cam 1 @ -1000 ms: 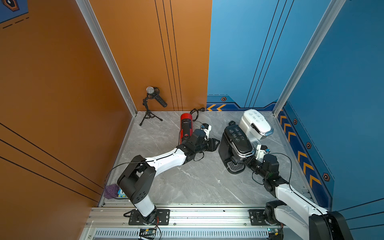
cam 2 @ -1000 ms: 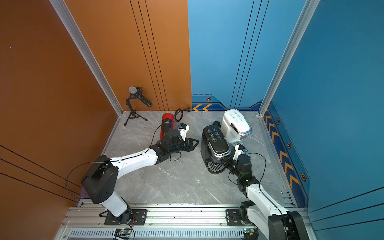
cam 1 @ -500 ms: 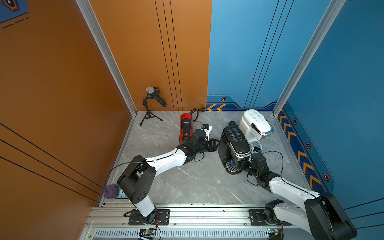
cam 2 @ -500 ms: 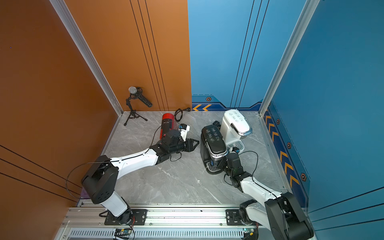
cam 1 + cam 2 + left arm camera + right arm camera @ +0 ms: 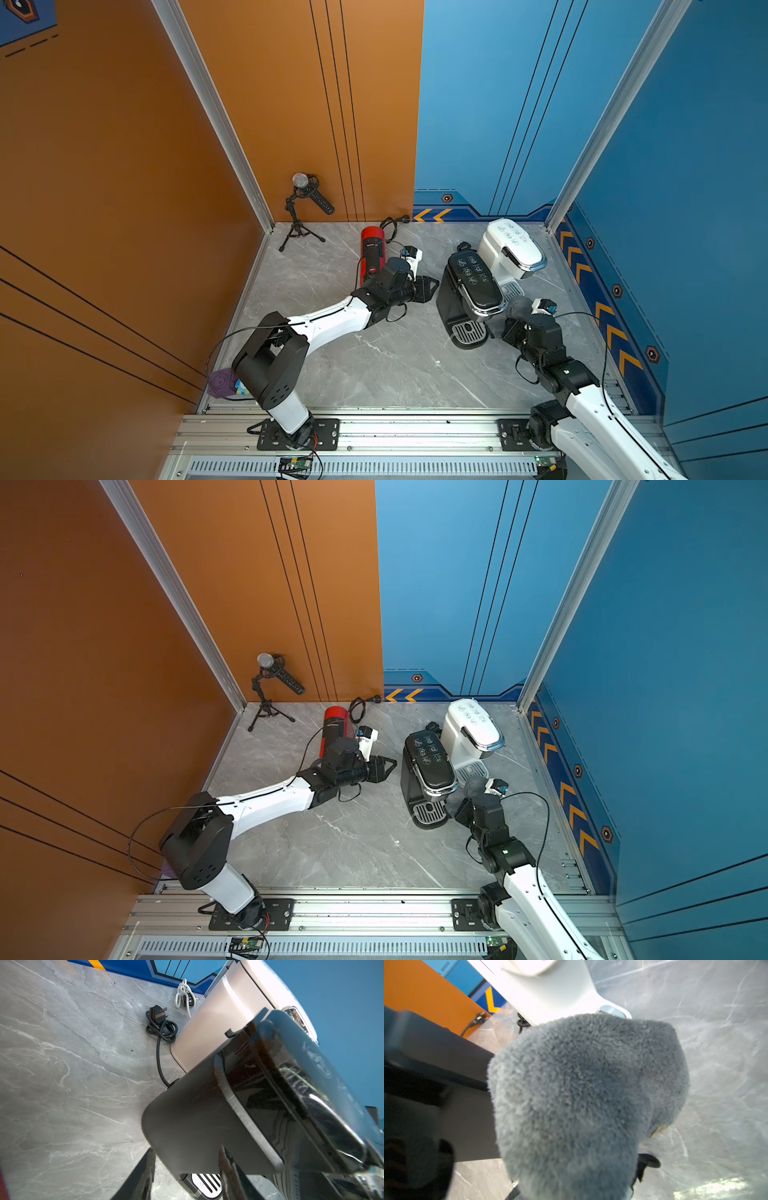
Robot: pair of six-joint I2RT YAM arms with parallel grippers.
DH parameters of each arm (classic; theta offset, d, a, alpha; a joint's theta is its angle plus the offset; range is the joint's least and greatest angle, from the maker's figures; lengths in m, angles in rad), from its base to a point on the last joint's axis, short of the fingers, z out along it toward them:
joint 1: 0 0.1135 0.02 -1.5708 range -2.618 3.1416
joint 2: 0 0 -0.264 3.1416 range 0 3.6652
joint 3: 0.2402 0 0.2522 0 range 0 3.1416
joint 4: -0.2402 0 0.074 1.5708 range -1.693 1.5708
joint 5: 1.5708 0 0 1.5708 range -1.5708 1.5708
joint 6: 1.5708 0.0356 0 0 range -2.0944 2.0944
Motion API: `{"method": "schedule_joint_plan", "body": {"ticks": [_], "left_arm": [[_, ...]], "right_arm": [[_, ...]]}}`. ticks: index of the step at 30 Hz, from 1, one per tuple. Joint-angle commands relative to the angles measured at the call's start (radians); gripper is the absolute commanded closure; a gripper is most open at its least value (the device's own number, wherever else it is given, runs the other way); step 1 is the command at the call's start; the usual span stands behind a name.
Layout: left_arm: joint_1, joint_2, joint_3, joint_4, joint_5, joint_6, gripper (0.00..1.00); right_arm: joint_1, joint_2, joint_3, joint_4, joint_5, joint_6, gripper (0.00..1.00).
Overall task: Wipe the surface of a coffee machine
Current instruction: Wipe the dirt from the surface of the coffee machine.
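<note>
The black coffee machine (image 5: pixel 473 278) (image 5: pixel 428 754) stands right of the floor's centre, its drip tray toward the rail. My right gripper (image 5: pixel 520 315) is shut on a grey fluffy cloth (image 5: pixel 516 304) (image 5: pixel 587 1095), which rests against the machine's right side near its chrome front. The cloth hides the right jaws in the right wrist view, where the machine's dark side (image 5: pixel 446 1064) is beside it. My left gripper (image 5: pixel 432 286) (image 5: pixel 187 1150) is open, its tips at the machine's left side wall (image 5: pixel 197 1115), holding nothing.
A white coffee machine (image 5: pixel 513 245) stands just behind the black one, almost touching it. A red cylindrical machine (image 5: pixel 372 253) lies behind my left wrist. A microphone on a tripod (image 5: pixel 301 199) is in the back left corner. Coiled cords (image 5: pixel 162 1028) lie behind the machines.
My right gripper with the cloth swung in toward the machine's front half a second ago and has since come back out along its right side. The left arm has held still.
</note>
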Motion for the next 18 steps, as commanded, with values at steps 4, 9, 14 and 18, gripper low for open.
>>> {"method": "schedule_joint_plan", "body": {"ticks": [4,9,14,18], "left_arm": [[0.017,-0.108,0.13,-0.23,-0.036,0.147,0.5],[0.077,-0.182,0.195,-0.367,-0.099,0.221,0.49],[0.183,-0.23,0.203,-0.435,-0.142,0.229,0.49],[0.267,-0.25,0.206,-0.479,-0.179,0.218,0.48]], "right_arm": [[0.006,-0.066,0.225,-0.227,-0.018,-0.133,0.99],[0.038,0.001,0.423,-0.304,-0.045,-0.245,1.0],[0.163,0.152,0.598,-0.3,-0.07,-0.361,1.0],[0.33,0.316,0.765,-0.3,-0.031,-0.462,1.0]]}}
